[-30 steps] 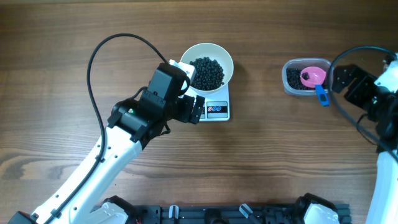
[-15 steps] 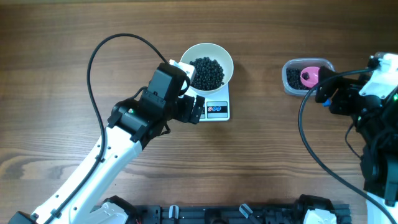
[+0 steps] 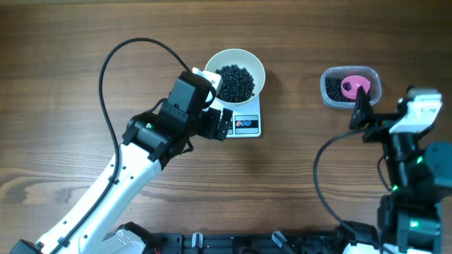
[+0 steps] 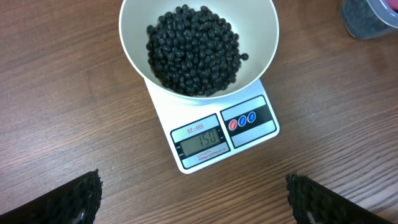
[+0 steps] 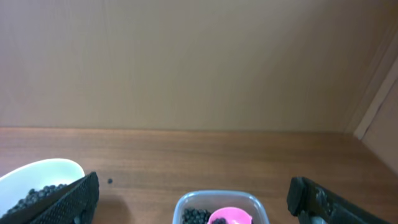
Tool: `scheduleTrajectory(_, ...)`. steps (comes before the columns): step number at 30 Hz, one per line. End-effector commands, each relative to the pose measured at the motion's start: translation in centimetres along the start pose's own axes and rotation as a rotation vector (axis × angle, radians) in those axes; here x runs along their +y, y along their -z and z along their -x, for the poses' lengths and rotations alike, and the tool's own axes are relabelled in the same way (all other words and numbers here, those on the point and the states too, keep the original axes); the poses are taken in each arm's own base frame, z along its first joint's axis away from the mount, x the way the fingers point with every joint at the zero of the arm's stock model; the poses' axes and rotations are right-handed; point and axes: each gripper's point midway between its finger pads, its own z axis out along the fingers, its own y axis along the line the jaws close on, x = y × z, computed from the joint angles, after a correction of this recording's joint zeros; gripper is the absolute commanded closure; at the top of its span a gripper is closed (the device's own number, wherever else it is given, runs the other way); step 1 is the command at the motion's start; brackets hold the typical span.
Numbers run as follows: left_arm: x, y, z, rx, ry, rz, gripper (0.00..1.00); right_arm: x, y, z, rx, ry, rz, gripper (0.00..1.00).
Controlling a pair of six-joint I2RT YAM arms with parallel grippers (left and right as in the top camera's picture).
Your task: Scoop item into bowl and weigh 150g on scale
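Pellets: the heap of small round black pellets [image 4: 194,46] sits in the round white bowl [image 4: 261,43]. One or two cling to the inner wall away from the heap.
Bowl: it stands on the small white rectangular digital scale [image 4: 249,134], covering the back of the platform.
Scale: its grey display faces my left wrist camera and seems to read the target weight.
Step in hand: I judge that scooping is finished and this is the check of the reading.
Left gripper [image 4: 196,200]: jaws spread wide and empty, hovering just in front of the scale and touching nothing.
Right gripper [image 5: 194,186]: also wide apart and empty, on the near side of the clear rounded plastic tub [image 3: 326,90], clear of it.
Tub: the small pink scoop [image 3: 353,86] lies inside it on the leftover pellets, well apart from the scale.
Next move: little, I think. I should keep both arms off the bowl and scale so the reading holds, then draw back.
Risk: a nudge to the bowl would upset the figure.
Change from a second ago: my right arm has swung from the tub's right side to below it. My left arm, bowl, scale and scoop lie as they did.
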Motion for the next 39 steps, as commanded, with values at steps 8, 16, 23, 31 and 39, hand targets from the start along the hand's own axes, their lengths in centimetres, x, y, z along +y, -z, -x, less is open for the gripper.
scheduleTrajectory(8, -0.2, 0.1, 0.5, -0.007, -0.009, -0.009, 0.0, 0.6, 2.5, -2.7, -0.09, -0.056, -0.003, 0.0)
scheduleTrajectory(16, -0.2, 0.1, 0.5, -0.007, -0.009, -0.009, 0.0, 0.8, 3.3, -3.8, -0.121, -0.052, -0.003, 0.0)
scheduleTrajectory(23, -0.2, 0.1, 0.5, -0.007, -0.009, -0.009, 0.0, 1.0, 4.3, -4.7, -0.201, -0.037, -0.002, 0.0)
scheduleTrajectory(31, -0.2, 0.1, 0.5, -0.007, -0.009, -0.009, 0.0, 1.3, 3.6, -6.1, -0.22, -0.045, -0.017, 0.0)
scheduleTrajectory(39, -0.2, 0.1, 0.5, -0.007, -0.009, -0.009, 0.0, 1.5, 3.7, -6.3, -0.23, -0.048, -0.021, 0.0)
